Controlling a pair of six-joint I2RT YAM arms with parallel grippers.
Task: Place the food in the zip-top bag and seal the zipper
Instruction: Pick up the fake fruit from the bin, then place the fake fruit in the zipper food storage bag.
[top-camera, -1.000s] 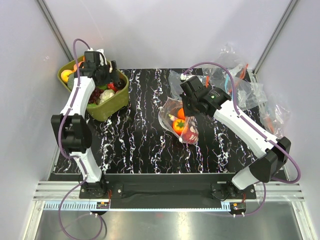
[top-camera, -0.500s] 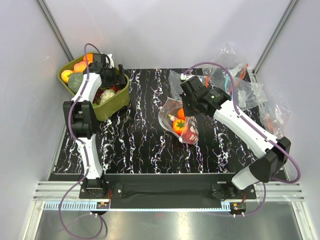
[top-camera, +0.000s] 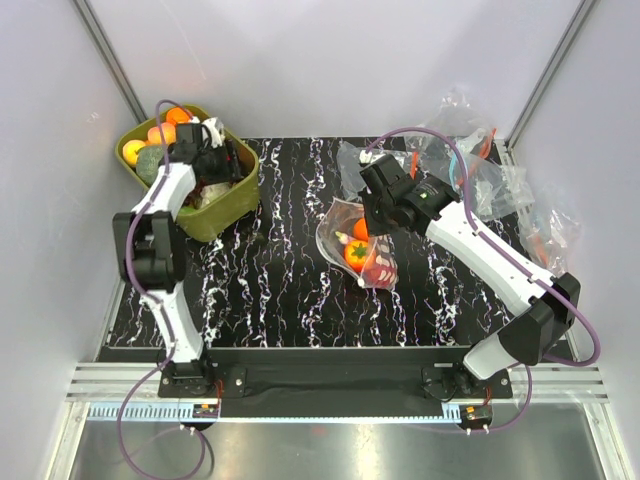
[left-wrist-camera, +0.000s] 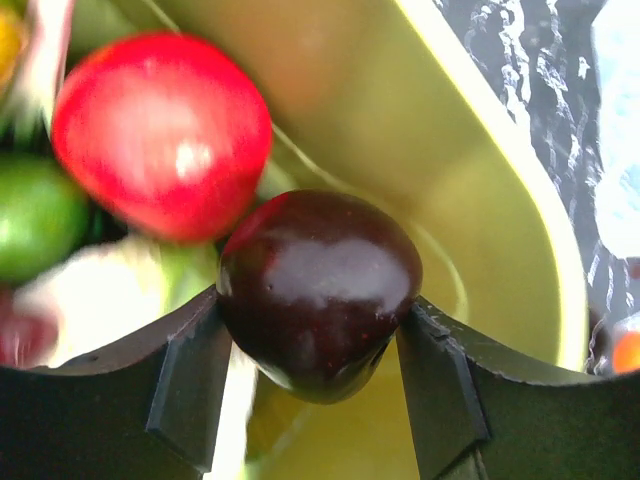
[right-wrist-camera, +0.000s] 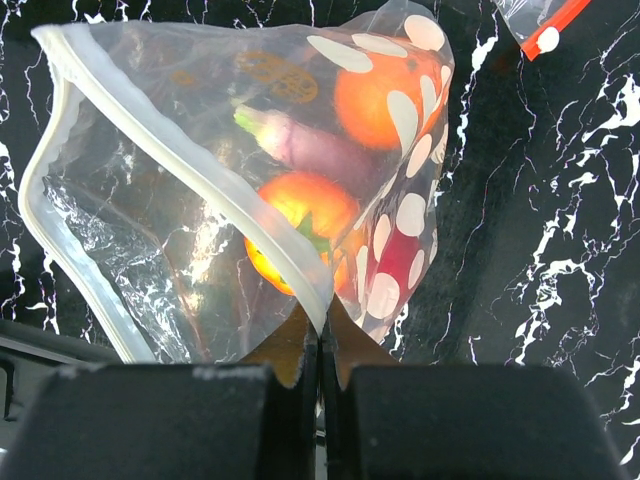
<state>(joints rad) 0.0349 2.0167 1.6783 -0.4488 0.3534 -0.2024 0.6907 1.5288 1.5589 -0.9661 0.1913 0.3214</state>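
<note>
overhead view of two robot arms at a black marbled table (top-camera: 280, 260). the left arm reached into an olive-green tub (top-camera: 225, 215) at the far left corner. the right arm leaned over the middle of the table.

the left gripper (left-wrist-camera: 315, 365) had its two fingers clamped on a glossy dark-red fruit (left-wrist-camera: 320, 285), one pad on each side. it hung inside the tub, near the wall, just above the other pieces. a red fruit (left-wrist-camera: 160, 135) sat right behind it, and green and pale pieces lay blurred to the left. the grip looked squared on the widest part, probably so the smooth, round piece would not squirt out when lifted.

the right gripper (right-wrist-camera: 320, 335) had its fingers pressed together on the rim of the zip-top bag (right-wrist-camera: 180, 200), pinching the zipper (right-wrist-camera: 150, 125) at one spot. the clear, white-dotted bag rested on the table below it. the pinch lifted one lip, so the mouth gaped to the left, towards the tub. that probably served to give the other arm an opening to drop into.

some of the food was already inside: an orange piece (right-wrist-camera: 385, 100), a purple piece (right-wrist-camera: 320, 150), an orange piece with a green top (right-wrist-camera: 300, 215) and a red piece (right-wrist-camera: 400, 270) at the bottom. the zipper was unsealed. spare clear bags (top-camera: 480, 160) were heaped at the far right.
</note>
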